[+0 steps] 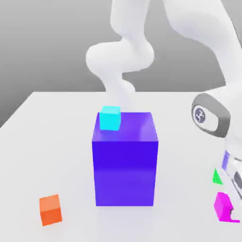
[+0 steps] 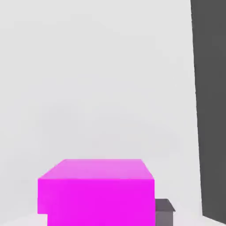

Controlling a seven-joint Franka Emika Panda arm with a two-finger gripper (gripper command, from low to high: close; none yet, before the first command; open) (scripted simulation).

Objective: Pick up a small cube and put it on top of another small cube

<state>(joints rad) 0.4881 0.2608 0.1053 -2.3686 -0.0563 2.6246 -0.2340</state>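
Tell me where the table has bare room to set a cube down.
Free: the table between the orange cube and the big blue block, and the stretch behind the block. Crowded: the exterior view's right, where the tool grips the magenta cube beside the green cube.

A magenta small cube (image 1: pixel 222 206), cyan cube (image 1: pixel 110 117), orange cube (image 1: pixel 50 210), green cube (image 1: pixel 217 177) and blue-purple block (image 1: pixel 125 163).

arm: white, bending down from above at the exterior view's right; wrist low over the table
gripper (image 1: pixel 230 211): pointing down; fingers closed on the magenta cube (image 1: pixel 222 206)
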